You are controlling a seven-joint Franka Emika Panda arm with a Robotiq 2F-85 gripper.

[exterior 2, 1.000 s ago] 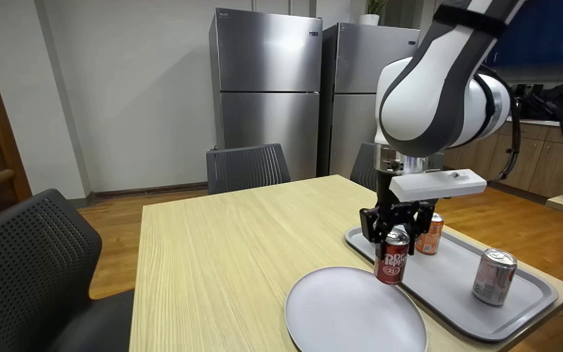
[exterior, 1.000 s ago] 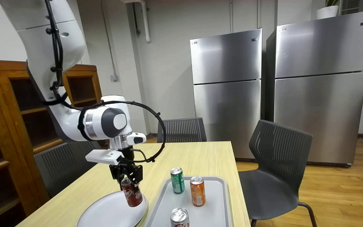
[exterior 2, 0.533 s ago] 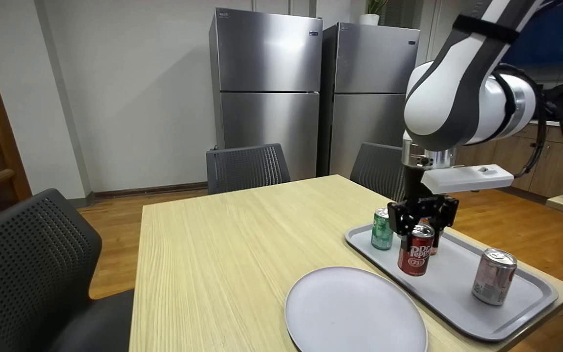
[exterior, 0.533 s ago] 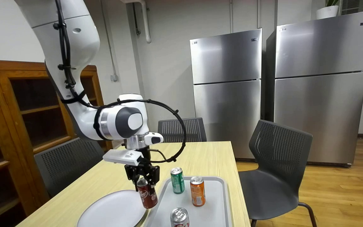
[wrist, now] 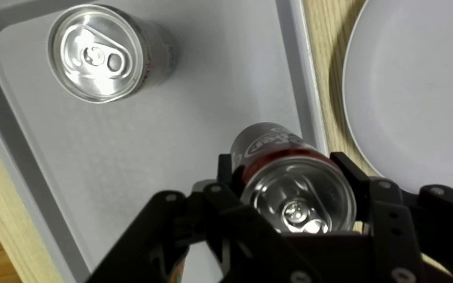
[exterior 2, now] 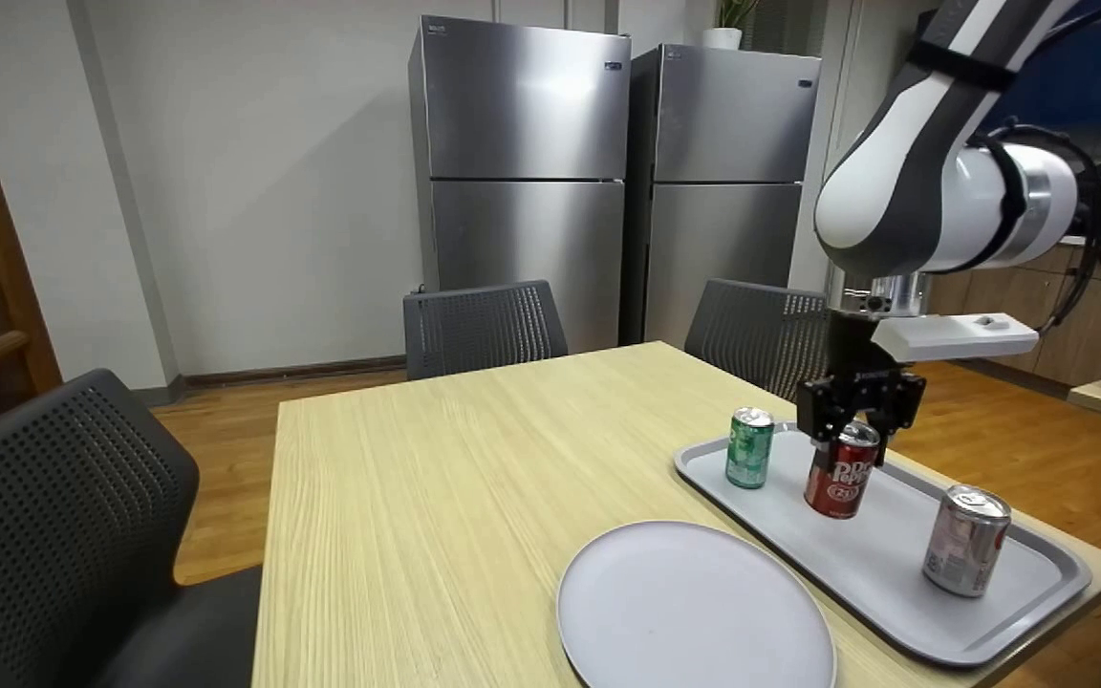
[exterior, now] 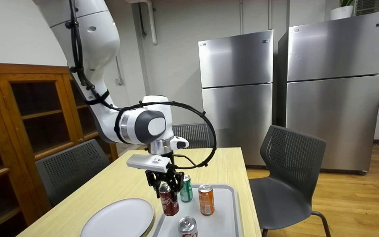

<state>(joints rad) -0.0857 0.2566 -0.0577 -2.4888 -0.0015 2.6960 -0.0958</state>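
**Dr Pepper can (exterior 2: pixel 840 478) pinched and held over the grey tray (exterior 2: pixel 880 564)**

From where I stand, the gripper (wrist: pixel 287 173) has its two fingers pressed against opposite sides of the Dr Pepper can, close to its top; the lid shows between them in the wrist view. The can looks roughly upright, perhaps leaning a little. It seems to hang above the side of the grey tray nearest the pale plate (exterior 2: pixel 694 602), though how high I can't tell.

Three more cans stand on that tray. The green can (exterior 2: pixel 749 449) and the orange can (exterior: pixel 206 200) are near each other toward one end, and the silver can (exterior 2: pixel 967 540) with red lettering is toward the other. The plate lies beside the tray on the light wooden table (exterior 2: pixel 464 478).

I take the step in hand to be the carrying of a gripped can, with the release not yet made. The next move, as I judge it, calls for a steady pinch, a level can and care around its neighbours, the green can above all. Any set-down would need the base flat on a surface before the fingers part; letting go at this height could tip it.
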